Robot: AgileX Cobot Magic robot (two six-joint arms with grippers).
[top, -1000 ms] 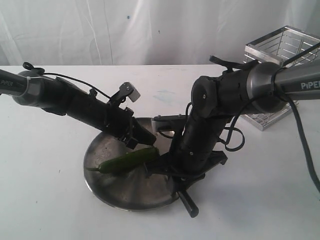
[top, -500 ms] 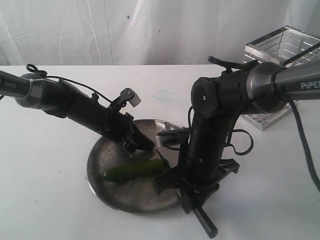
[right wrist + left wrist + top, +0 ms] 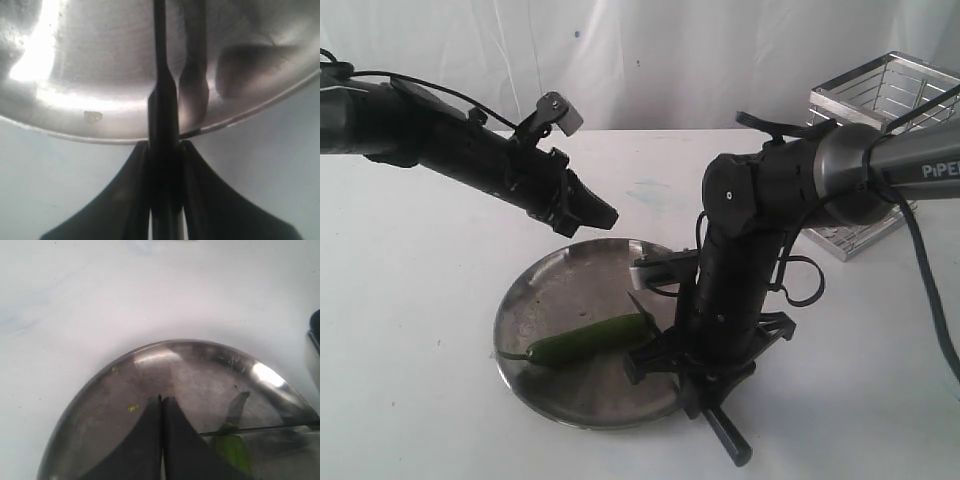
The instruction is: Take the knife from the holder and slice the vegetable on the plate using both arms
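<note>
Knife is clamped in right hand, blade by the vegetable; left hand hovers closed and empty, probably should pin it next.

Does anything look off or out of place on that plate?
The left end effector hovers shut above the plate, leaving the vegetable unheld with the knife at its end. Small green scraps dot the plate.

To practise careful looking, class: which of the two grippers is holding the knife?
The right gripper, low beside the vegetable on the plate, clamped on the knife handle. The left gripper hangs above the plate, shut and empty.
</note>
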